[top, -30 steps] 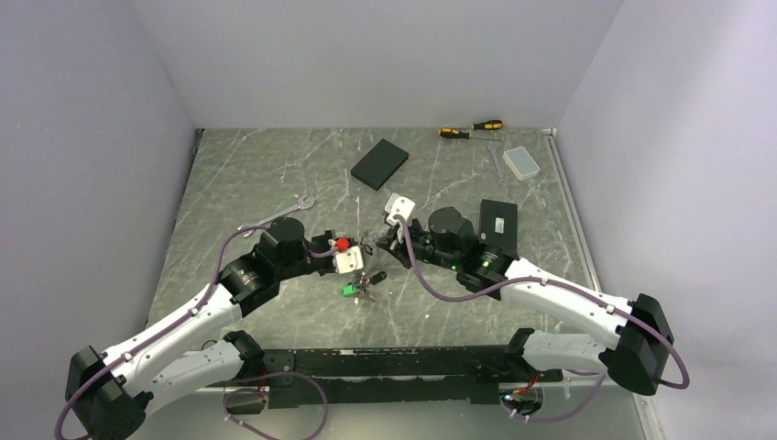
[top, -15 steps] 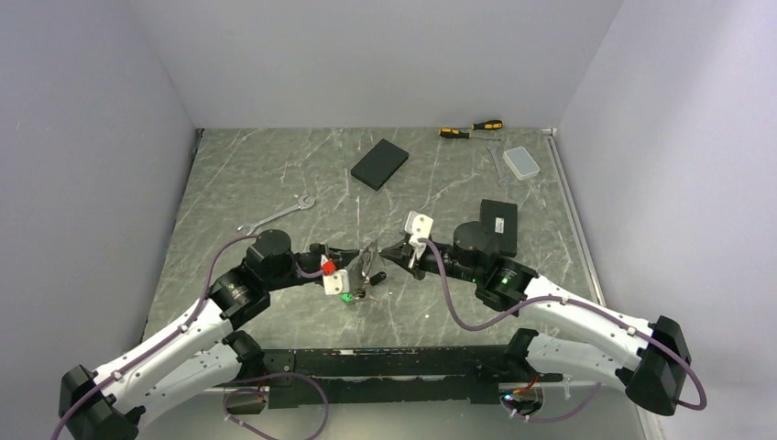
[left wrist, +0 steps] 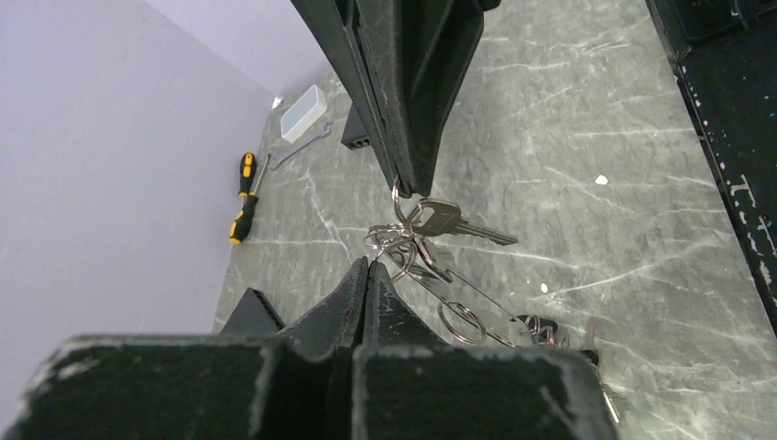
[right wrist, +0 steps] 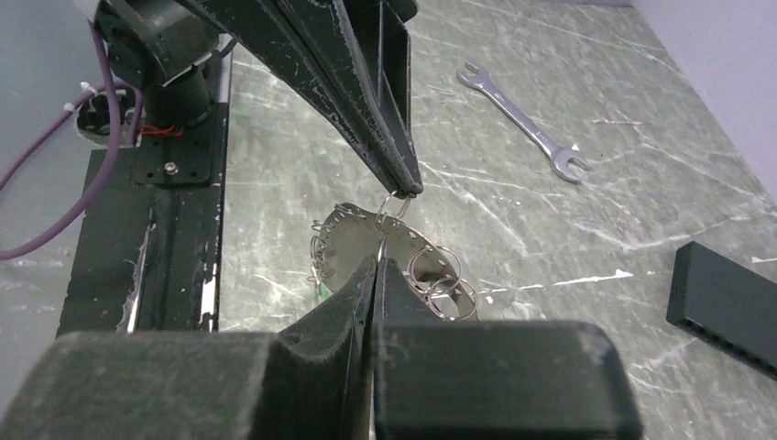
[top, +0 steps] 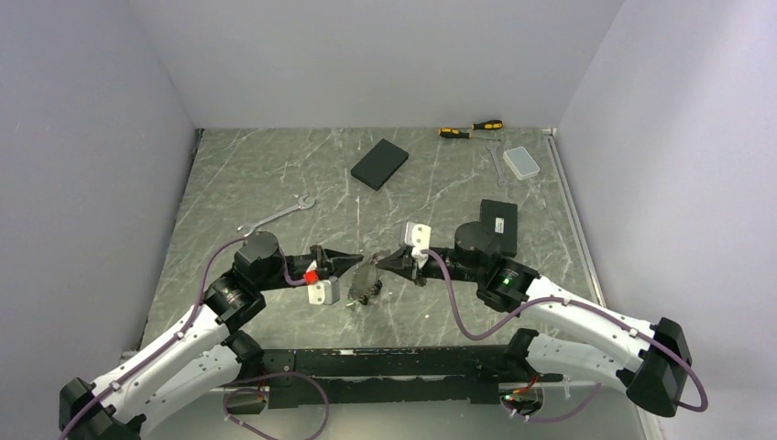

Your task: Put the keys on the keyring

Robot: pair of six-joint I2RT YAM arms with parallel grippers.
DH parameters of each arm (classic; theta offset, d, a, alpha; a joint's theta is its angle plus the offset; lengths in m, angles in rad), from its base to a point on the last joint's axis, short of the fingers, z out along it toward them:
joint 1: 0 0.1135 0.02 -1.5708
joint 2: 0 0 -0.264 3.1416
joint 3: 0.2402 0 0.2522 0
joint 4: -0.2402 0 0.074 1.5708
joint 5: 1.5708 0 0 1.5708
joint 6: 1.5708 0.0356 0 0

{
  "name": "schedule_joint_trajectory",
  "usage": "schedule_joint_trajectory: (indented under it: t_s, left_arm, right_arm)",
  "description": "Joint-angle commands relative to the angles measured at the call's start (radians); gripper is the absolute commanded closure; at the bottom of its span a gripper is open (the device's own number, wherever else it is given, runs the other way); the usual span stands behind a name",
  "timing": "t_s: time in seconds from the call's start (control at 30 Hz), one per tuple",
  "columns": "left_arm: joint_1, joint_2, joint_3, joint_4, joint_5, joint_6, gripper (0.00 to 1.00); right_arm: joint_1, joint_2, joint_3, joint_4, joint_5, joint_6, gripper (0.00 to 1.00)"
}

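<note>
The keys (top: 364, 286) and the thin silver keyring hang as one bunch between my two grippers, well above the table. My left gripper (top: 355, 258) is shut; in the left wrist view its tips (left wrist: 368, 265) pinch the tangle of rings where the keyring wire (left wrist: 476, 298) runs down to a black-headed key (left wrist: 541, 325). My right gripper (top: 381, 263) is shut on the small split ring of a silver key (left wrist: 449, 220). In the right wrist view its tips (right wrist: 378, 262) pinch thin wire below the left fingertips (right wrist: 408, 183). A green tag (right wrist: 325, 291) hangs low.
A silver wrench (top: 275, 215) lies just behind the left arm. A black block (top: 379, 164), two screwdrivers (top: 470, 129) and a clear box (top: 522, 162) sit at the back. Another black box (top: 499, 220) is beside the right arm.
Both grippers have come nearer the front edge and stay a little apart at the tips. The bunch of keys, already hanging a second ago, still hangs lifted between them.
</note>
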Motion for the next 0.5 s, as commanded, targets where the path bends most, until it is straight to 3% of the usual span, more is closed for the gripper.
schedule_joint_trajectory:
  t_s: [0.0, 0.47]
  left_arm:
    - [0.014, -0.014, -0.006, 0.111, 0.088, -0.029, 1.00]
    - [0.030, 0.014, 0.006, 0.110, 0.123, -0.049, 1.00]
  right_arm:
    - [-0.004, 0.003, 0.056, 0.011, -0.042, -0.023, 1.00]
    - [-0.004, 0.004, 0.075, 0.004, -0.021, -0.037, 1.00]
